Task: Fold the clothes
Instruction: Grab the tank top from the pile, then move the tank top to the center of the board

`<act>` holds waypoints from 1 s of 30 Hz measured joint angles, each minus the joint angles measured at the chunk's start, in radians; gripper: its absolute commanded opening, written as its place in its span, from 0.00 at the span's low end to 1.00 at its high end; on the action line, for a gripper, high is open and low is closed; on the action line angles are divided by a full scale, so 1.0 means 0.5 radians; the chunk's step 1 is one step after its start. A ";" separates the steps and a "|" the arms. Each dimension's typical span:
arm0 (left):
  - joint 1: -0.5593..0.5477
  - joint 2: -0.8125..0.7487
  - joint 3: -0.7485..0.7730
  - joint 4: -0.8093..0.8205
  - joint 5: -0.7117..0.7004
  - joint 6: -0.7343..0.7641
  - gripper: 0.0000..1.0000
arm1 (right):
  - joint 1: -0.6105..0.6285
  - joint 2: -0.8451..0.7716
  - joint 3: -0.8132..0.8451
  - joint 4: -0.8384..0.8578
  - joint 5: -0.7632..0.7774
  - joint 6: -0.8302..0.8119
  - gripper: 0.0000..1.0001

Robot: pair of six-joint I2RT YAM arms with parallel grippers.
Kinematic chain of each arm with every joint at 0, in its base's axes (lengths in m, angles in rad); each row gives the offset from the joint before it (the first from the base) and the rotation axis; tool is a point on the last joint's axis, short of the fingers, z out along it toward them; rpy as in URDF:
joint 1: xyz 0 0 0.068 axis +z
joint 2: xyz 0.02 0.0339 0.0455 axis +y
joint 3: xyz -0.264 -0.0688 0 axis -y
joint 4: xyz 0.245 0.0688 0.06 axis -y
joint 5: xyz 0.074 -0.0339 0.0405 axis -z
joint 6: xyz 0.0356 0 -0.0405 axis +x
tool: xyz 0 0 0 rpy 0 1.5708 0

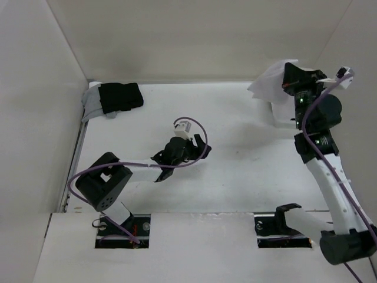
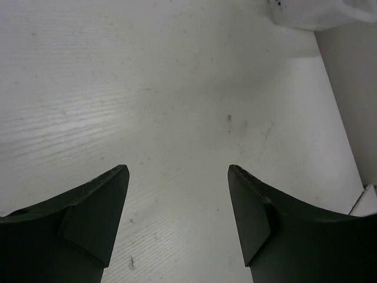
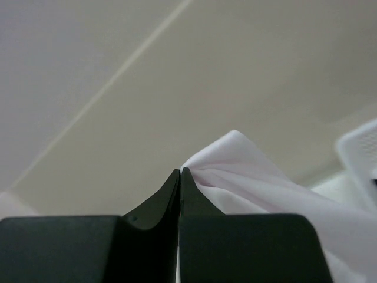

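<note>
White garment [image 1: 268, 82] hangs bunched at the upper right of the overhead frame. From left: a black garment [image 1: 121, 96] lies upper left; the left gripper [image 2: 177, 171] stands spread over the table [image 1: 235, 177] at centre; the right gripper [image 3: 180, 171] pinches a fold of the cloth. Light and limp, it looks best taken by a corner or hem.

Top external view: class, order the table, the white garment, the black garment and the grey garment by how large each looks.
1. table
2. white garment and black garment: they look alike; the white one is held up nearer the camera and partly hidden, so unranked
3. grey garment, only a strip showing
</note>
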State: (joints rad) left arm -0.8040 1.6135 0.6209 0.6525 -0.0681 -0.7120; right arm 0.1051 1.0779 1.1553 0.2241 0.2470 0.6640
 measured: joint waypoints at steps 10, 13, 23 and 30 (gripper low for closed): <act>0.535 -0.650 -0.201 -0.104 -0.057 -0.252 0.69 | 1.101 -0.647 -0.240 0.050 0.053 -0.140 0.07; 0.721 -0.906 -0.300 -0.198 -0.058 -0.314 0.69 | 1.426 -0.716 -0.824 0.133 0.156 0.118 0.23; 0.765 -1.030 -0.465 -0.617 -0.056 -0.271 0.58 | 1.896 -0.623 -1.689 -0.504 0.338 0.746 0.37; 0.407 -0.851 -0.465 -0.830 -0.061 -0.114 0.25 | 1.821 -0.236 -1.554 -0.586 0.247 0.729 0.43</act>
State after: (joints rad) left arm -0.6006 1.1881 0.3882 0.2375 -0.0986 -0.7689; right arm 1.0157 0.9600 0.3782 -0.0689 0.3706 1.0283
